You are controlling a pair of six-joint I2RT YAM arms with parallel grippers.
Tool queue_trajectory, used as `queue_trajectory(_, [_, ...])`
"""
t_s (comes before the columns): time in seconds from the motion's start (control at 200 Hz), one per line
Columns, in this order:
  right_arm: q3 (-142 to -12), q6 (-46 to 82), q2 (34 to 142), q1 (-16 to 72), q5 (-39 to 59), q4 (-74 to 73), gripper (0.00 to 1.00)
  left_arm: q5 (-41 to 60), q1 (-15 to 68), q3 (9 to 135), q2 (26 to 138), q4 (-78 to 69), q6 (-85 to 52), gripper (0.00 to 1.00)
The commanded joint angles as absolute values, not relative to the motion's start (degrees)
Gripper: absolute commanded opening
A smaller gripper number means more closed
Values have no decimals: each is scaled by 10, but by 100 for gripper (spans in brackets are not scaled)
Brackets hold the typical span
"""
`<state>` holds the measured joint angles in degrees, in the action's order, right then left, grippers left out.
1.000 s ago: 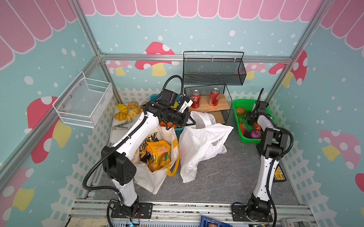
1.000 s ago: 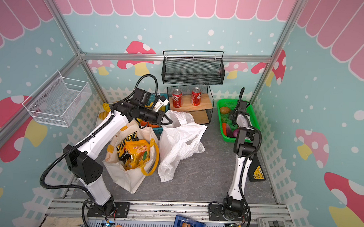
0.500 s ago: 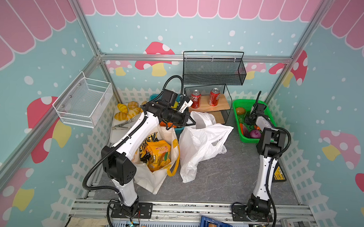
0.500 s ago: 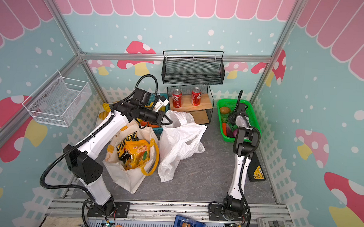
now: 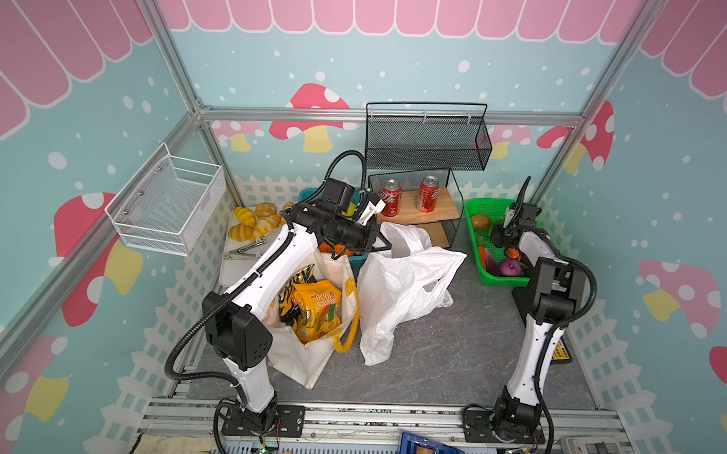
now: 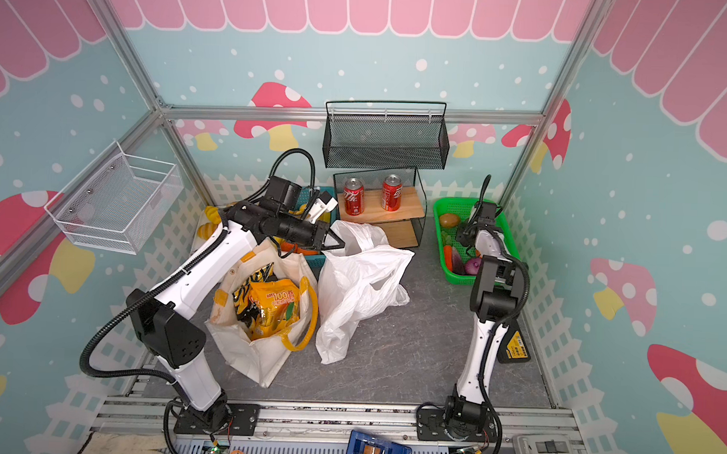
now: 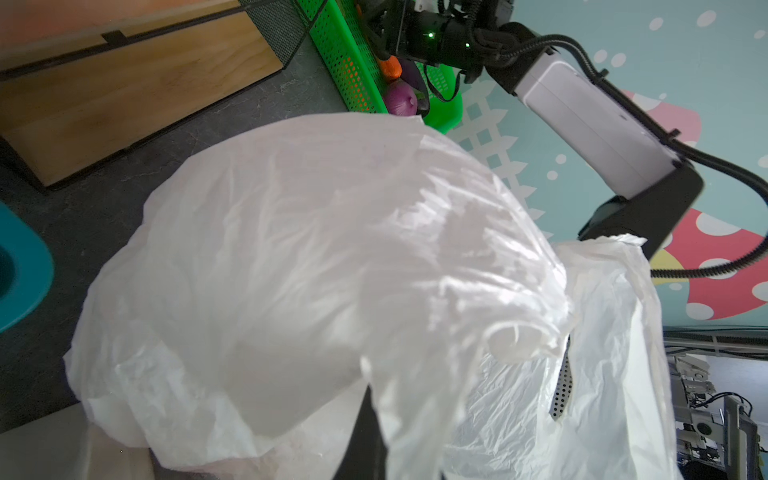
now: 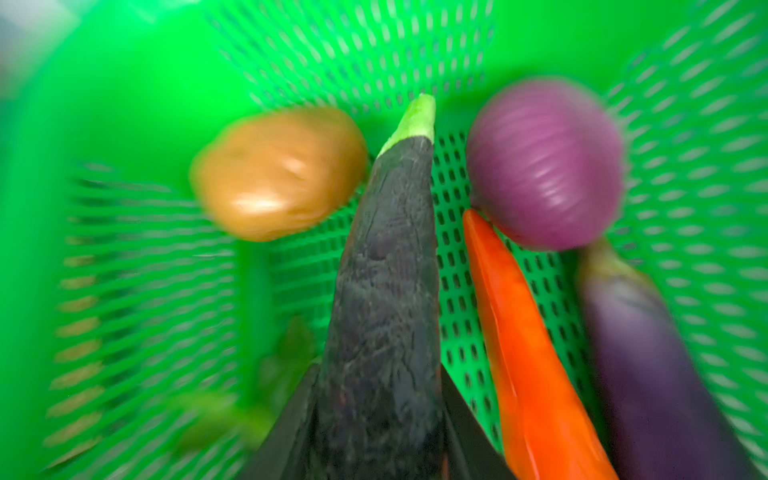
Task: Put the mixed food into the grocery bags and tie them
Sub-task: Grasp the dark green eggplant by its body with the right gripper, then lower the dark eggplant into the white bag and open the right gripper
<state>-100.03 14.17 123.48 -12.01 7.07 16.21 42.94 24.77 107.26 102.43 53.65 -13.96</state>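
Observation:
The white plastic bag [image 5: 401, 287] [image 6: 359, 286] [image 7: 332, 249] stands mid-table. My left gripper [image 5: 384, 245] [image 6: 338, 246] is shut on its rim and holds the mouth up. Left of it, the cream canvas tote [image 5: 299, 359] [image 6: 249, 357] holds the orange-yellow packet [image 5: 315, 309] and the black-and-yellow packet [image 5: 293, 284]. My right gripper [image 5: 500, 241] [image 8: 378, 386] is down in the green basket [image 5: 473, 240] [image 8: 124, 104], shut on a dark eggplant [image 8: 390, 270] with a finger pressed on each side. A carrot [image 8: 528, 332], a lighter purple eggplant [image 8: 648, 353], a purple onion [image 8: 544, 166] and a brown potato [image 8: 278, 174] lie around it.
A black mesh rack with two red soda cans [image 5: 391, 197] stands behind the bags. A teal bin [image 6: 310, 259] sits under my left arm. Yellow pastries on a tray [image 5: 253, 224] are at back left. A white wire basket [image 5: 167, 204] hangs on the left wall.
My right gripper has narrowed onto the dark eggplant inside the green basket and shifted a little. The left arm and both bags have not moved.

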Motion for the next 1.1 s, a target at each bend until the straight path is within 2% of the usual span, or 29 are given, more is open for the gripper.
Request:
queue_trajectory(0.0, [-894,177,1096,-117,108,74,24,440,244,1064,1003,526,-141,0])
queue_trajectory(0.125, [-701,224,914,-96,162,-1,24,442,244,1063,1006,525,-142,0])
queue_trajectory(0.24, [-545,269,771,-74,259,-44,23,443,244,1062,1007,525,-140,0])
queue_trajectory(0.45, [-447,208,564,-41,341,167,23,447,244,1059,1008,525,-132,0])
queue_trajectory(0.73, [-415,189,467,9,506,275,23,454,248,1058,1008,525,-116,0])
queue_trajectory(1.091, [-397,148,451,47,515,381,21,454,262,1056,1018,525,-108,0])
